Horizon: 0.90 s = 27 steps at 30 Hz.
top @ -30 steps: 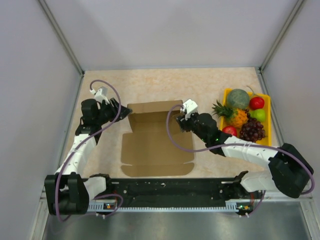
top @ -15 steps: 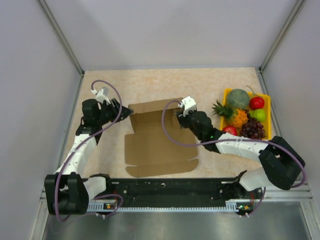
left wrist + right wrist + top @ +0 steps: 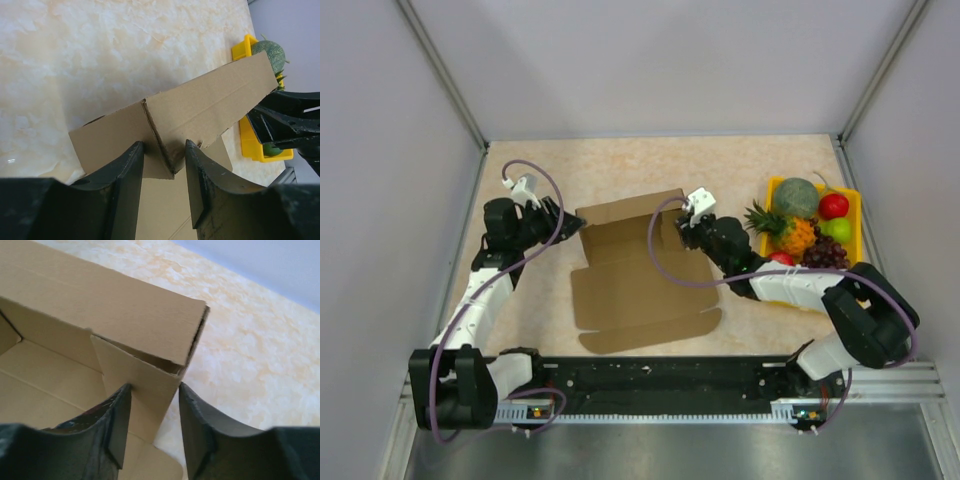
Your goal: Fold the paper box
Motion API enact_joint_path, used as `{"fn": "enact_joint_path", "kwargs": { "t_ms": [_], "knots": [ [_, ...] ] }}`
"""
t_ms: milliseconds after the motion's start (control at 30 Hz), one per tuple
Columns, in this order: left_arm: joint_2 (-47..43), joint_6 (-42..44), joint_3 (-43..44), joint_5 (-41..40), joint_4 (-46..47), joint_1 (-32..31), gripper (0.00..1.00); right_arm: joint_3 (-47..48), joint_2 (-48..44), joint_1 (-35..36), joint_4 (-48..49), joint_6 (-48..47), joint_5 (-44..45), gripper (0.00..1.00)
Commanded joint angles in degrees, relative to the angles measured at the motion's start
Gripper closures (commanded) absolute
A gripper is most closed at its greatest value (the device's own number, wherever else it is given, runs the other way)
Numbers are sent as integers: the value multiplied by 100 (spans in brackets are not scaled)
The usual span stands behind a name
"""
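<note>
1. The paper box lies on the marbled tabletop in the middle of the top view. It is a brown cardboard sheet, partly folded. Its back wall stands up along the upper edge, the base lies flat, and a narrow front flap lies flat toward the bottom of the frame.
2. The left jaws are at the box's upper-left corner in the top view. In the left wrist view their two black fingers sit either side of the upright corner fold. Both tips are against the cardboard, pinching it.
3. The right jaws are at the box's upper-right corner. In the right wrist view the fingers flank the small side flap at the end of the back wall. Cardboard fills the gap between them and both inner faces touch it, so they pinch that flap.
4. The back wall looks doubled at that end, where a dark slit runs along its edge.
5. A yellow fruit tray sits at the right of the top view, apart from the box. It holds a melon, a pineapple, a red apple, a green apple and dark grapes.
</note>
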Motion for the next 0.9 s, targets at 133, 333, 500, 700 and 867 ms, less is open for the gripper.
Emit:
{"fn": "enact_joint_path", "kwargs": {
  "t_ms": [133, 333, 500, 700, 867],
  "knots": [
    [-55, -15, -94, 193, 162, -64, 57, 18, 320, -177, 373, -153, -831, 41],
    [-38, -33, -68, 211, 188, -56, 57, 194, 601, -212, 469, -250, -796, 76],
    [-47, -6, -68, 202, 153, -56, 57, 247, 803, -247, 636, -181, -699, 68],
    [-64, -6, -68, 219, 153, -56, 57, 256, 1005, -274, 812, -39, -612, 53],
    [-55, -15, -94, 228, 162, -47, 57, 300, 1216, -274, 1250, -206, -471, 51]
  ]
}}
